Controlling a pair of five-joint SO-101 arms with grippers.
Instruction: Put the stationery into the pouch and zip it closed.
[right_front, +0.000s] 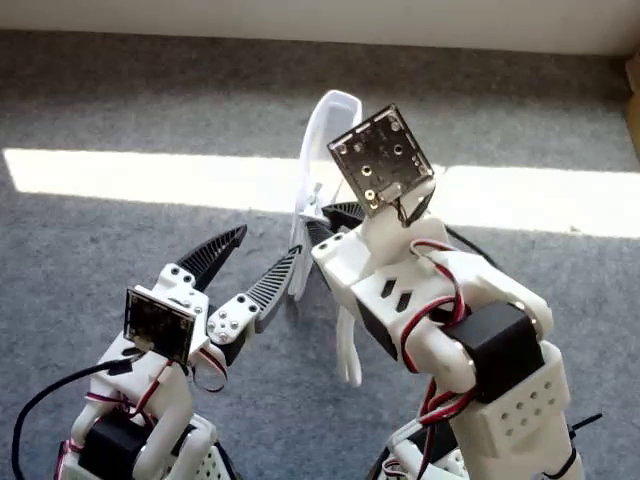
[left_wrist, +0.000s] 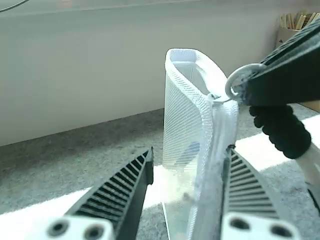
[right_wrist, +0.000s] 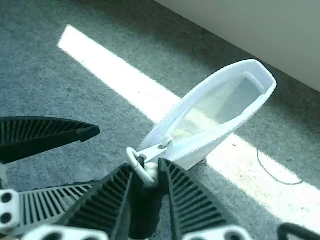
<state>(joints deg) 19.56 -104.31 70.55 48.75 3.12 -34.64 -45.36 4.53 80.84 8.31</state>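
Item: white mesh pouch (right_front: 316, 150), hanging from the right gripper above a grey carpeted surface (right_front: 120, 100), between the two arms and just ahead of both. Condition: mouth gaping along most of its length, the zip teeth parted, with the slider at the end nearest the right arm. A dim dark shape shows through the mesh in the left wrist view; what it is cannot be told. Fitting: zip pull ring (right_wrist: 136, 161), pale, hanging from the slider. Right gripper (right_wrist: 145, 170): ribbed black fingers drawn together and clamped on the zip pull ring, holding the pouch up off the carpet; in the high view this gripper sits under the arm's own wrist camera board, against the pouch's lower side. Left gripper (right_front: 270, 243): fingers part open and holding nothing, set low beside the pouch's near edge; in the left wrist view the mesh lies close against the inner face of one finger, whether touching cannot be told, while the other finger stands well apart from it. Surroundings: a bright band of sunlight (right_front: 150, 175) crosses the carpet under and behind the pouch; a pale wall (left_wrist: 75, 75) rises behind.
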